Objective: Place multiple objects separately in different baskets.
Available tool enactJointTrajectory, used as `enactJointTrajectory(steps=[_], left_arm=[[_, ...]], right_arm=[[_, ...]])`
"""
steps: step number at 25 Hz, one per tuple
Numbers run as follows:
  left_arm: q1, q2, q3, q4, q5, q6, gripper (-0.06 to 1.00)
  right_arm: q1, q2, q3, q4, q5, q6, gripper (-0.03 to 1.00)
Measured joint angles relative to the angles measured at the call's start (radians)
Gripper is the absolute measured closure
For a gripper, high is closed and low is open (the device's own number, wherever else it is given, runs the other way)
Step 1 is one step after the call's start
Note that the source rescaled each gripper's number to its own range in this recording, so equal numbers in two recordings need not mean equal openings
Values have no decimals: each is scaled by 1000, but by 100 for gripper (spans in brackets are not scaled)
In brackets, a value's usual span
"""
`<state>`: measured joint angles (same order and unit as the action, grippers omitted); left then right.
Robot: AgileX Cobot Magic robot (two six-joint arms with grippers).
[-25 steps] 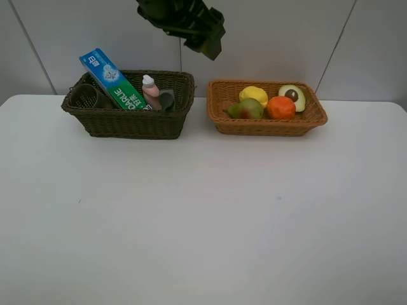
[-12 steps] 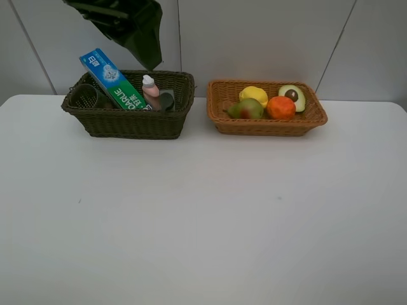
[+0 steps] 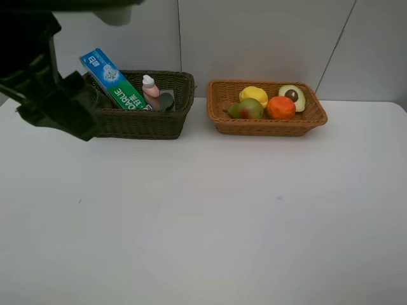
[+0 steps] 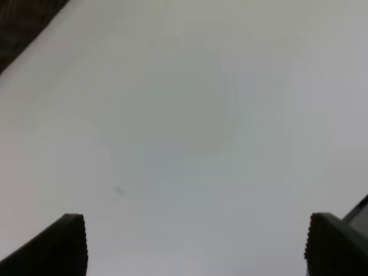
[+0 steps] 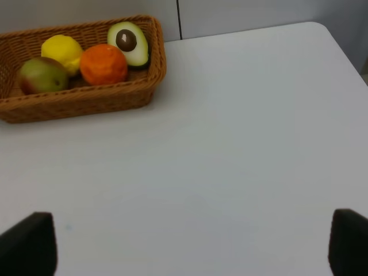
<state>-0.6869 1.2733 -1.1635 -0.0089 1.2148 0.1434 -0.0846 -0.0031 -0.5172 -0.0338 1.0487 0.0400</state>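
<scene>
Wicker fills the far side of the white table [image 3: 210, 222]: a dark olive-brown, deeper rectangular basket [image 3: 143, 124] on the left and a light orange-tan, shallower rectangular basket [image 3: 267, 126] on the right, standing near each other but apart. In the dark basket a blue-green toothpaste box [image 3: 112, 79] leans tilted, its upper end rising above the rim. Just beside it stands a small pink bottle with a white cap [image 3: 150, 88], and next to that a dark green pump bottle [image 3: 166, 100] shows only in part. The cup can only partly be made out, since the left arm [image 3: 51, 89] covers much of that end of the basket.

The tan basket holds a yellow lemon [image 5: 62, 50], a green-and-red pear [image 5: 41, 75], a round orange [image 5: 103, 64] and an avocado half with its brown pit facing up [image 5: 129, 42]; the orange touches the avocado half and sits close to the lemon and pear.

The left gripper [image 4: 195, 247] hangs over bare table with its two dark fingertips spread wide, nothing between them. The right gripper [image 5: 192, 244] is likewise spread wide and empty, over bare table well apart from the tan basket.
</scene>
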Motion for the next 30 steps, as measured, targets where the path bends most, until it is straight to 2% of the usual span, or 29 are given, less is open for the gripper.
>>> enactJointTrajectory(steps=[9, 18, 30], left_arm=[[0, -201, 275, -58, -8, 6, -5], [0, -333, 528, -106, -115, 6, -5], [0, -545, 710, -111, -190, -4, -5]], right_arm=[[0, 0, 0, 0, 0, 0, -3], [0, 0, 0, 0, 0, 0, -3], [0, 0, 0, 0, 0, 0, -3]])
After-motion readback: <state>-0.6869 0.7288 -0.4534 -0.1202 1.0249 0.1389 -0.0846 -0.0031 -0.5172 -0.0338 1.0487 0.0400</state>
